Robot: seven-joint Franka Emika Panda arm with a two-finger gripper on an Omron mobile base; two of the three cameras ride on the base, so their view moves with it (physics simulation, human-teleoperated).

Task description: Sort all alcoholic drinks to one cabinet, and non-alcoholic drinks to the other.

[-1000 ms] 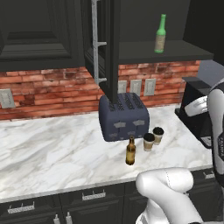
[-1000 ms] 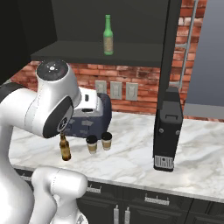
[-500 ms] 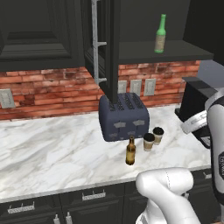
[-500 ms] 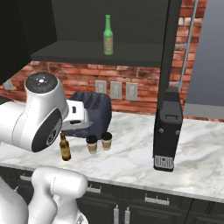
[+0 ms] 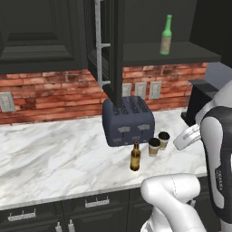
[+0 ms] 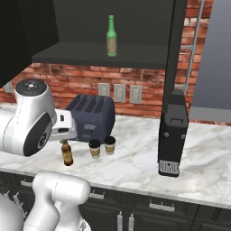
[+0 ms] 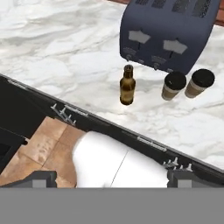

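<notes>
- On the marble counter (image 5: 54,158), just in front of the dark blue four-slot toaster (image 5: 128,120), you have the amber bottle (image 5: 135,157) standing upright – nothing is touching it.
- Beside it, toward the black coffee machine (image 6: 173,131), the two paper cups stand close together: the first cup (image 5: 154,147) near the bottle, the second cup (image 5: 163,140) just past it and slightly nearer the brick wall (image 5: 45,93).
- In the hand view the same row reads bottle (image 7: 127,85), first cup (image 7: 173,85), second cup (image 7: 199,82), all in front of the toaster (image 7: 168,30); bottle and cups stand apart, none touching.
- The green bottle (image 5: 166,35) stands upright on the shelf of the open upper cabinet (image 5: 181,52); from the right base view it (image 6: 111,37) sits near the middle of that shelf, well above the counter.
- The cabinet door (image 5: 108,45) hangs open, edge-on, above the toaster.
- Gripper (image 7: 111,180): you see two dark finger tips at the lower corners of the hand view, set wide apart – spread, with nothing between them.
- The hand looks down from off the counter's front edge, over the drawer fronts (image 7: 144,142) and a patch of wood floor (image 7: 43,140).
- The right base view puts the amber bottle (image 6: 66,153) low beside the arm's large white joint.
</notes>
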